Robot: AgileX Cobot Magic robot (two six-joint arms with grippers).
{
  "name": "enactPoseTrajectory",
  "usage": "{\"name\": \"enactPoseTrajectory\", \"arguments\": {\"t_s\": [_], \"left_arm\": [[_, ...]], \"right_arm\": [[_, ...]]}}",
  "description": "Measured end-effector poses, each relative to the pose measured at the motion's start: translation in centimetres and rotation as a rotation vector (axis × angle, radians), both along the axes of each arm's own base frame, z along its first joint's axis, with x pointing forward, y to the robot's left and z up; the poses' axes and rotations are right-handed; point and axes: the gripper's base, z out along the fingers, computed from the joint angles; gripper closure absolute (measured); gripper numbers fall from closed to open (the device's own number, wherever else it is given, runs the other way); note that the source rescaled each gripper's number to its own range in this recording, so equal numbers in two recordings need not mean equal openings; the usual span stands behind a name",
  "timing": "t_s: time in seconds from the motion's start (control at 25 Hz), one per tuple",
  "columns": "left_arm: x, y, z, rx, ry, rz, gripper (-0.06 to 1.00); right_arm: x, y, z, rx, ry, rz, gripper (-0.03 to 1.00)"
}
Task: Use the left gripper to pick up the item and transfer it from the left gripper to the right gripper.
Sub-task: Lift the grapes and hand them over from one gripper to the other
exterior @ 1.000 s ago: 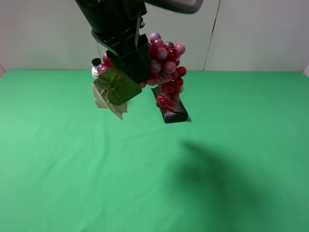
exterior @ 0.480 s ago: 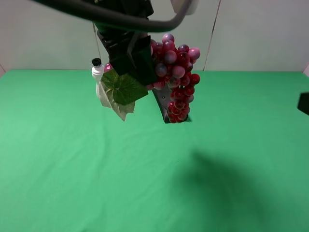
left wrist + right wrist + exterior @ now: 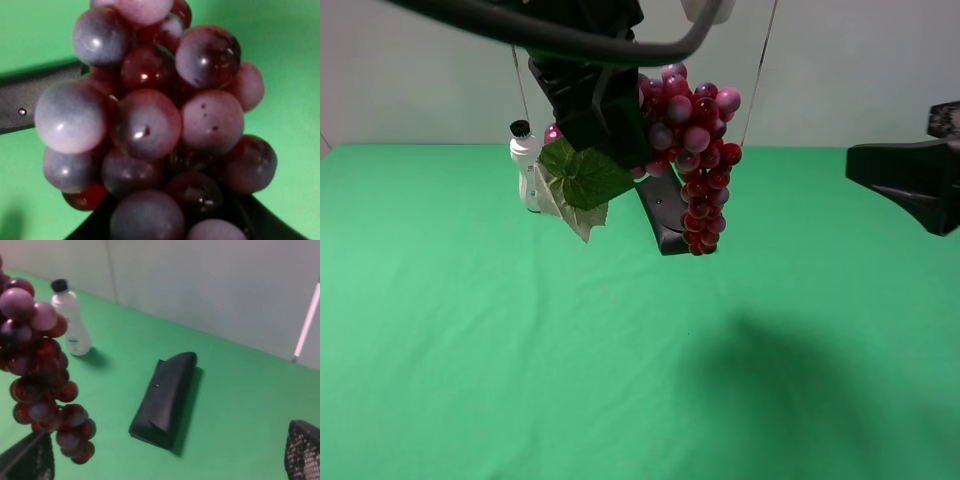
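The grape bunch (image 3: pixel 695 150), red-purple with green leaves (image 3: pixel 585 180), hangs in the air above the back middle of the table. My left gripper (image 3: pixel 605 115) is shut on its top, between grapes and leaves. In the left wrist view the grapes (image 3: pixel 150 125) fill the frame, with a black finger (image 3: pixel 92 231) at their base. My right gripper (image 3: pixel 880 172) reaches in from the right edge at about the bunch's height, well apart from it. In the right wrist view its fingertips stand wide apart, open and empty (image 3: pixel 165 460), and the grapes (image 3: pixel 40 365) hang off to one side.
A black glasses case (image 3: pixel 665 215) lies on the green cloth (image 3: pixel 470 350) behind the hanging grapes; it also shows in the right wrist view (image 3: pixel 167 397). A white bottle with a black cap (image 3: pixel 527 165) stands at the back left, also in the right wrist view (image 3: pixel 72 322).
The left gripper has carried the grapes a little up and to the right, uncovering the bottle. The right gripper has come into view from the right edge.
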Motion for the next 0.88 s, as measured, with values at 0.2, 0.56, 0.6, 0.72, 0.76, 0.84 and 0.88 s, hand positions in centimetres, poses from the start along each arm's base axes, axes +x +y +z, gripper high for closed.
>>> {"name": "enactPoseTrajectory", "arguments": {"t_s": [0.2, 0.56, 0.6, 0.72, 0.76, 0.84, 0.88], "left_arm": [[0.0, 0.0, 0.0, -0.001, -0.003, -0.002, 0.94], [0.0, 0.0, 0.0, -0.003, -0.005, -0.002, 0.94], [0.0, 0.0, 0.0, -0.003, -0.004, -0.002, 0.94], [0.0, 0.0, 0.0, -0.003, -0.004, -0.002, 0.94], [0.0, 0.0, 0.0, -0.003, -0.004, -0.002, 0.94], [0.0, 0.0, 0.0, -0.003, -0.004, -0.002, 0.94], [0.0, 0.0, 0.0, -0.003, -0.004, -0.002, 0.94]], "right_arm": [[2.0, 0.7, -0.7, 0.029, 0.008, 0.085, -0.03], [4.1, 4.2, -3.2, -0.053, 0.036, 0.3, -0.03], [4.2, 4.6, -3.5, -0.06, 0.047, 0.321, -0.03], [4.9, 5.7, -4.5, -0.061, 0.068, 0.351, -0.03], [5.2, 6.0, -4.8, -0.055, 0.076, 0.354, -0.03], [5.7, 6.4, -5.4, -0.056, 0.075, 0.368, -0.03], [6.0, 6.7, -5.7, -0.042, 0.083, 0.368, -0.03]]}}
